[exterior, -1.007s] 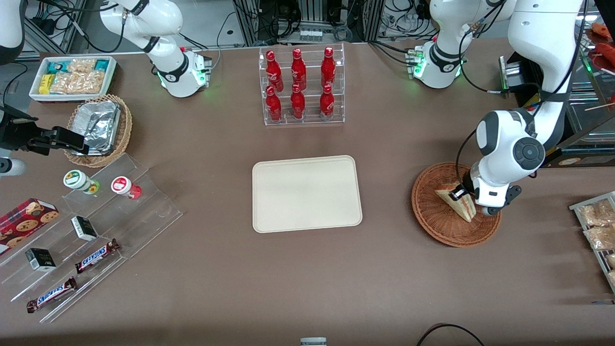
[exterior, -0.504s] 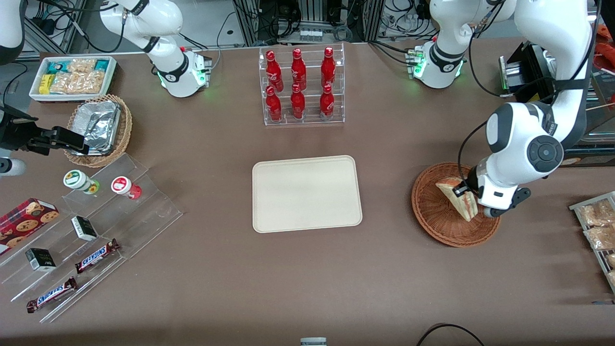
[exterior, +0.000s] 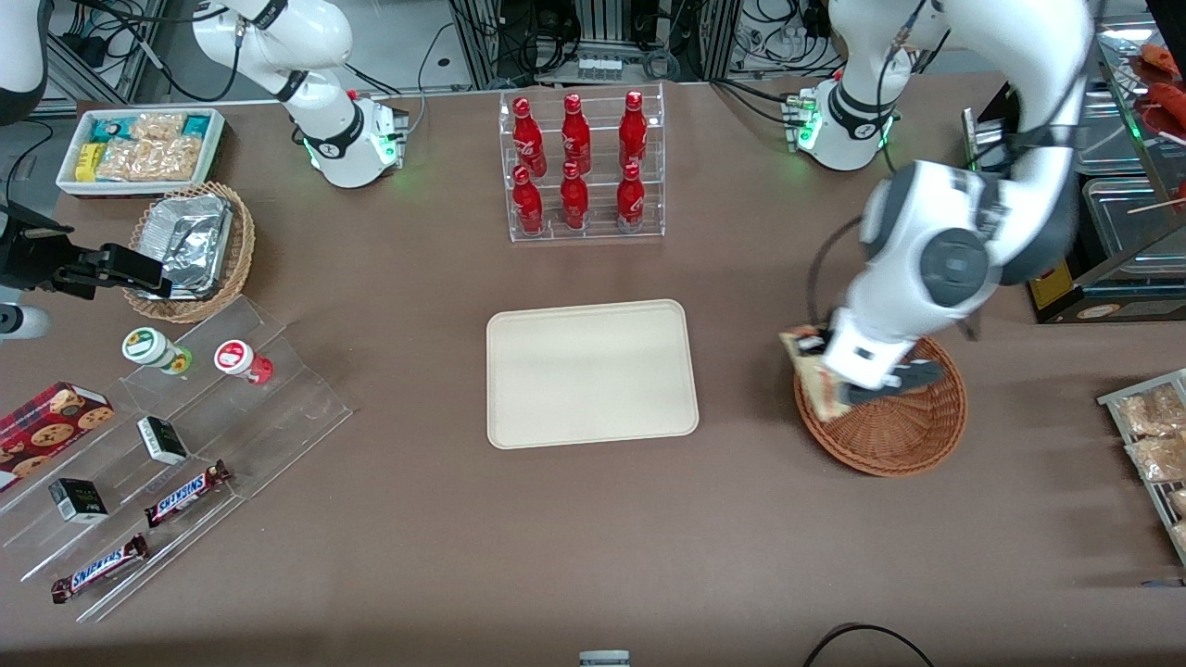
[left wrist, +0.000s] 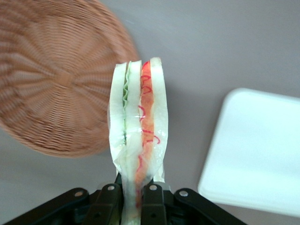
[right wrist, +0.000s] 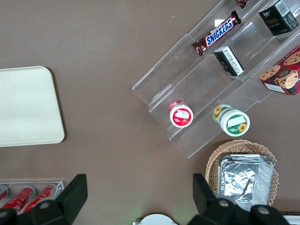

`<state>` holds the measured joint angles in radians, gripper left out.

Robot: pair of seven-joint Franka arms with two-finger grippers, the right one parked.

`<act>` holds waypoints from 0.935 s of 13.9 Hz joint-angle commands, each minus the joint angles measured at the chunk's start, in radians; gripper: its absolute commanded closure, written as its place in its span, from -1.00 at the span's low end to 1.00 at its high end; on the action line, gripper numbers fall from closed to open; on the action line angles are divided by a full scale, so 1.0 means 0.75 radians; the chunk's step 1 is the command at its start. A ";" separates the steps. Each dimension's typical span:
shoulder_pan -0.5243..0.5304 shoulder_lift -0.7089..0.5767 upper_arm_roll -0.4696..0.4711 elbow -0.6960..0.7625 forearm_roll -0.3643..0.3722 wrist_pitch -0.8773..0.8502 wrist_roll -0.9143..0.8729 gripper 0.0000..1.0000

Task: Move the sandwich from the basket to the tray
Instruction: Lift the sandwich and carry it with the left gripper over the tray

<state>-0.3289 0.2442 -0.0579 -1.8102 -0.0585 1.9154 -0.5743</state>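
The tray lies flat mid-table, nearer the front camera than the bottle rack. The basket sits on the table toward the working arm's end, apart from the tray. The gripper hangs above the basket's tray-side rim, its fingers clamped on the sandwich, which is clear of the basket and stands on edge between them. In the wrist view the sandwich hangs over the table between basket and tray. The foil basket, snack bin and stepped shelf with candy bars lie toward the parked arm's end.
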 commanded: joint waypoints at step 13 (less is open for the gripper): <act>-0.541 0.648 0.012 0.601 -0.063 0.203 -0.318 1.00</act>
<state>-0.7263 0.7004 -0.0620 -1.4034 -0.0974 2.0445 -0.7974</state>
